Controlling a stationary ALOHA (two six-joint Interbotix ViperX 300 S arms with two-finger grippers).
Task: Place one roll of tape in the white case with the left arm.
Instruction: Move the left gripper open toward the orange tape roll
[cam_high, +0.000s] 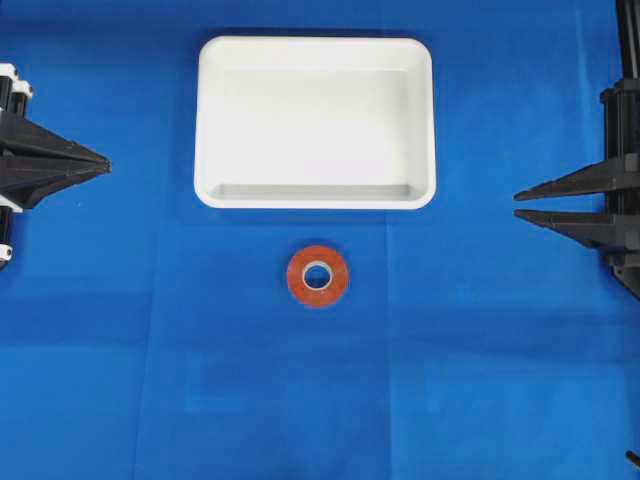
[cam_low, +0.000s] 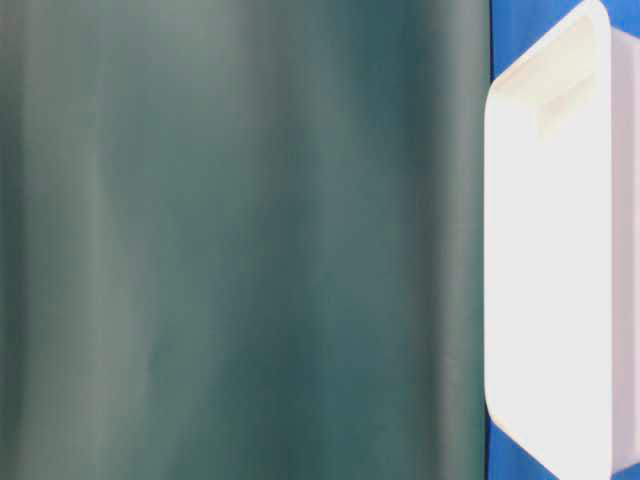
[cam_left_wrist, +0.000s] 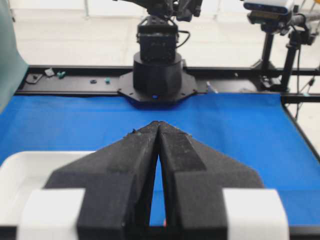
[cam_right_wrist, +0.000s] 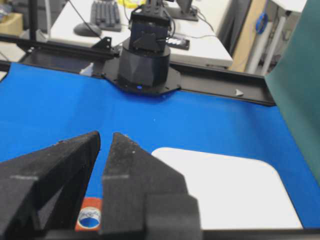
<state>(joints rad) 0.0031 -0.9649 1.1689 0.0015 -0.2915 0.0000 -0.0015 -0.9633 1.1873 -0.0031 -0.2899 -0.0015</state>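
The roll of tape (cam_high: 318, 275) lies flat on the blue cloth, just in front of the white case (cam_high: 315, 200), apart from it. The case is empty; it also shows in the table-level view (cam_low: 550, 250), the left wrist view (cam_left_wrist: 30, 165) and the right wrist view (cam_right_wrist: 225, 190). My left gripper (cam_high: 105, 163), the one with white blocks, is shut and empty at the far left edge, its tips touching (cam_left_wrist: 159, 124). My right gripper (cam_high: 518, 203) is slightly open and empty at the far right (cam_right_wrist: 106, 136). The tape shows between and below its fingers (cam_right_wrist: 90, 217).
A dark green curtain (cam_low: 240, 240) fills most of the table-level view. The opposite arm's base stands at the far end of the cloth in each wrist view (cam_left_wrist: 157, 65) (cam_right_wrist: 145, 55). Blue cloth (cam_high: 320, 400) covers the table.
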